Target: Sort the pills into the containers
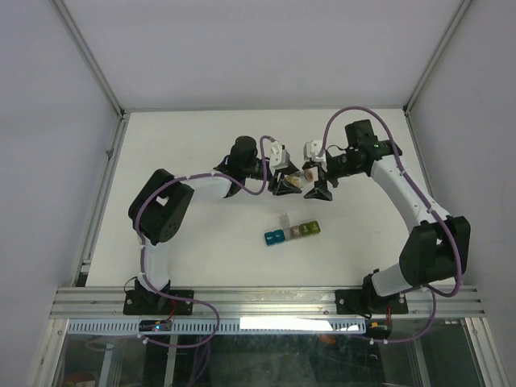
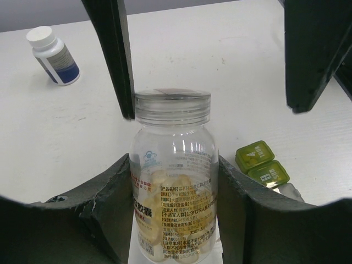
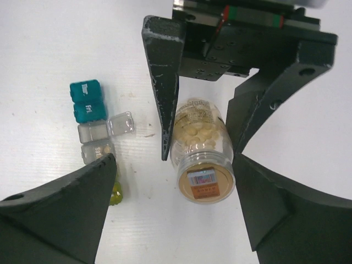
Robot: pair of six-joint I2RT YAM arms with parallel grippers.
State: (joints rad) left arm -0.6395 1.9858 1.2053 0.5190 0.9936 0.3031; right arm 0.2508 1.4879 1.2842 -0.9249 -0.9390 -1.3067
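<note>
A clear pill bottle (image 2: 172, 181) with a clear screw cap (image 3: 204, 183) holds pale tan pills (image 3: 196, 133). My left gripper (image 2: 173, 160) is shut on the bottle's body and holds it above the table, between the two arms (image 1: 296, 179). My right gripper (image 3: 175, 158) is open, with its fingers (image 3: 275, 214) on either side of the cap and the left one well clear. The containers (image 1: 292, 232), a strip of blue, teal, grey, olive and yellow-green cells, lie below the bottle. The grey cell (image 3: 93, 132) has its lid open. The cell (image 3: 97, 150) beside it shows a few pills.
A white-capped bottle (image 2: 53, 56) lies on the table to the far left in the left wrist view. The olive and yellow-green cells (image 2: 262, 164) sit to the right of the held bottle. White walls and a metal frame (image 1: 101, 173) bound the table.
</note>
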